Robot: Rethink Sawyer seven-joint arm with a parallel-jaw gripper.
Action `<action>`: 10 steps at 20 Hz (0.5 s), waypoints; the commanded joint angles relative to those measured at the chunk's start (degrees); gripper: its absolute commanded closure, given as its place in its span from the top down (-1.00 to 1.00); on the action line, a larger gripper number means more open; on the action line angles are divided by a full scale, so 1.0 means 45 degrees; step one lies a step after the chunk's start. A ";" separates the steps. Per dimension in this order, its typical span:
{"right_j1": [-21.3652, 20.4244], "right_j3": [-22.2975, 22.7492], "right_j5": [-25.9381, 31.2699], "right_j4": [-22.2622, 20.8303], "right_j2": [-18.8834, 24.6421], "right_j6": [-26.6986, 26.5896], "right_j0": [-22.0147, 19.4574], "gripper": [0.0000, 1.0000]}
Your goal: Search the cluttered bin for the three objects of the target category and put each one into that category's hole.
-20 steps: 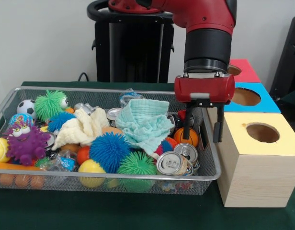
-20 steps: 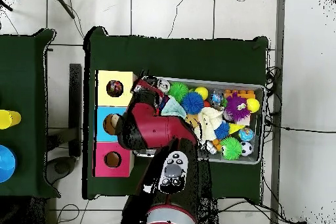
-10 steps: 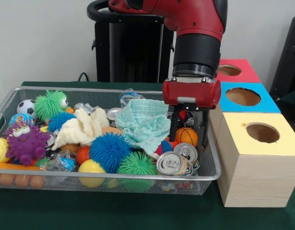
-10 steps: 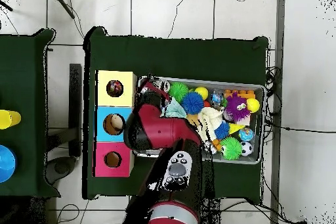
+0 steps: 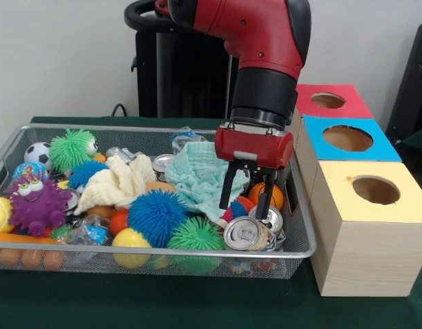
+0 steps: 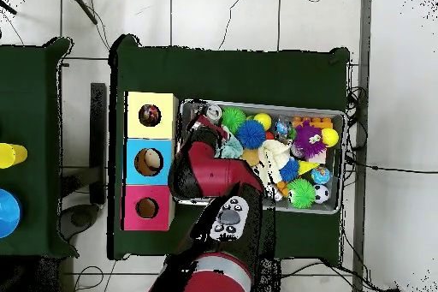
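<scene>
the green-covered table (image 5: 197, 301) carries everything. on it the wire mesh bin (image 5: 303, 226) takes up the 9 o'clock half of the front view, heaped with clutter. at 3 o'clock of the bin stand three wooden boxes in a row, each with a round hole on top: the yellow-topped box (image 5: 372, 226) nearest the camera, the blue-topped box (image 5: 348, 140) behind it, the red-topped box (image 5: 331, 101) farthest back.

the red arm (image 5: 266, 41) comes down from 12 o'clock over the bin's box-side end. its gripper (image 5: 245, 199) hangs with fingers spread apart and nothing between them, tips down among the clutter just above a silver can (image 5: 244, 233) lying with its top toward the camera. an orange basketball-patterned ball (image 5: 274, 195) sits just at 3 o'clock of the fingers, and a pale green cloth (image 5: 201, 175) lies at 9 o'clock, touching or nearly touching them.

further toward 9 o'clock lie a cream cloth (image 5: 118, 181), a blue spiky ball (image 5: 155, 216), a green spiky ball (image 5: 195, 236), a purple spiky creature (image 5: 36, 205) and a small soccer ball (image 5: 36, 154).
</scene>
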 commanded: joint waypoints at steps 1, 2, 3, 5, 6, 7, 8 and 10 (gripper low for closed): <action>0.0798 -0.0341 0.0194 0.0595 0.0168 0.0988 0.0036 1.00; 0.0824 -0.0358 0.0159 0.0571 0.0172 0.0991 0.0026 1.00; 0.0853 -0.0375 0.0121 0.0561 0.0155 0.0996 0.0036 1.00; 0.0880 -0.0403 0.0066 0.0500 0.0165 0.0982 0.0007 1.00; 0.0877 -0.0405 0.0053 0.0462 0.0169 0.0970 -0.0004 1.00; 0.0839 -0.0378 0.0063 0.0388 0.0218 0.0962 -0.0046 1.00; 0.0741 -0.0343 0.0183 0.0242 0.0326 0.0913 -0.0136 1.00; 0.0676 -0.0314 0.0213 0.0172 0.0389 0.0919 -0.0185 1.00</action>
